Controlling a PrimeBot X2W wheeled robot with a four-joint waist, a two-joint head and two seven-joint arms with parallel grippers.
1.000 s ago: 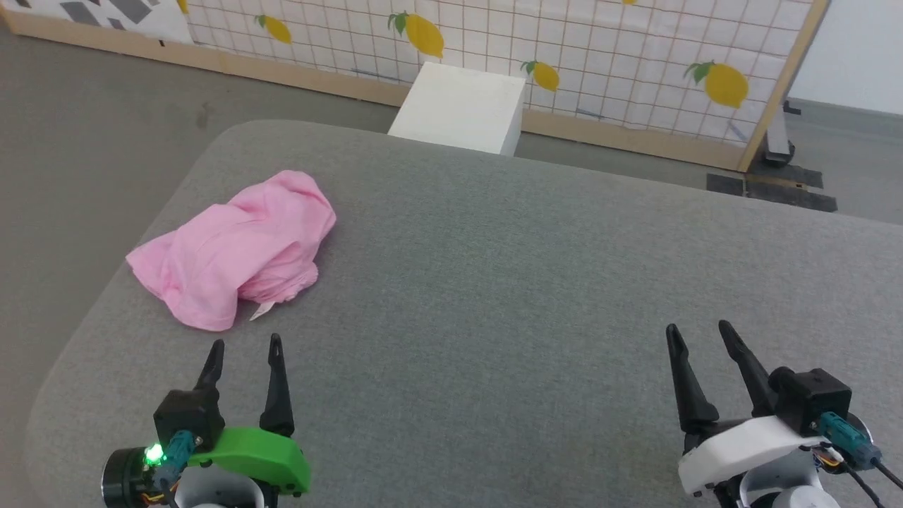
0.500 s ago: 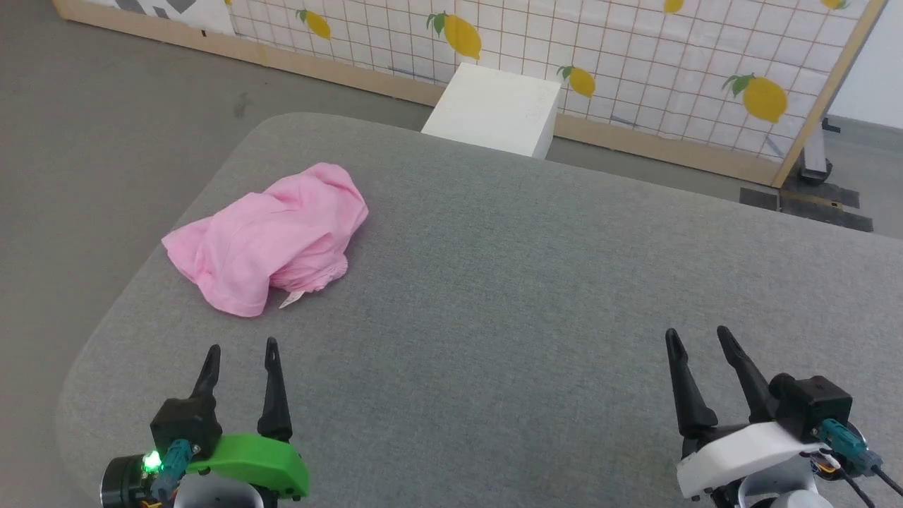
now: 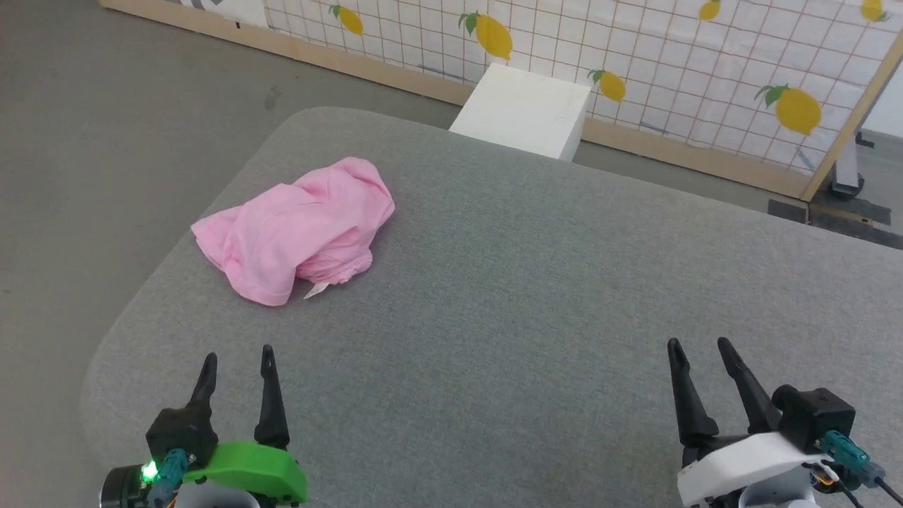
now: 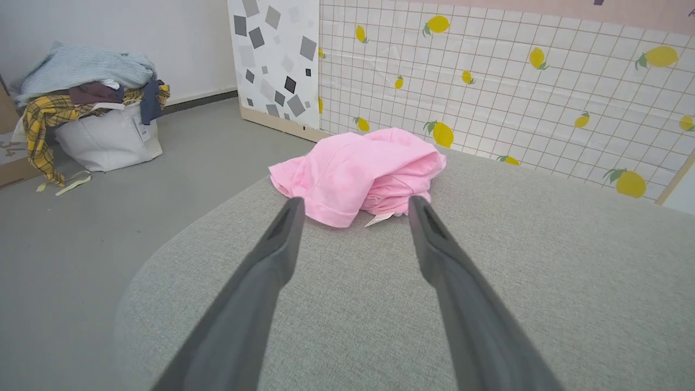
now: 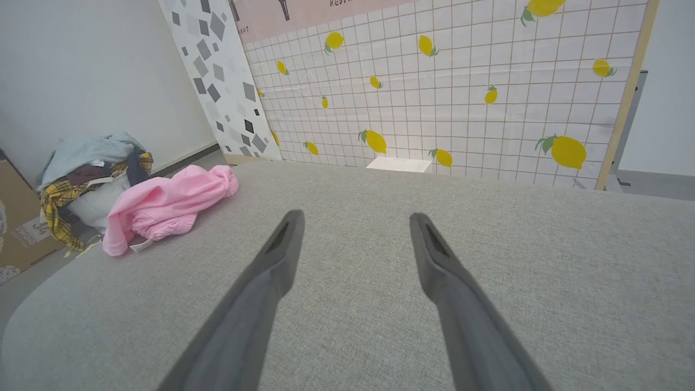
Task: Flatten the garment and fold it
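**Surface.** You are working over a broad grey surface with rounded corners. Its woven cover is lying flat and matt, and I judge it will be dragging slightly on thin cloth. A grid-printed screen with yellow lemons is standing beyond the far edge, well ahead of both tools.

**Garment.** The garment is lying crumpled in a loose heap directly ahead of the left tool, near it but not touching. It is sitting well apart from the right tool, off to that tool's left. The fabric is showing light pink, thin and soft, and is bunching into rounded folds. Nothing is flattened yet, so I judge the task is only beginning.

**Tools.** Both tools are hovering low at the near edge, each with its jaws standing fully apart and gripping nothing. I judge this ready pose is lining the left one up on the heap. In the left wrist view its long, dark, tapering fingers are framing the cloth.

**Label.** A small white label is poking out from the heap's near side, toward the left tool. I judge it is marking an inner seam.
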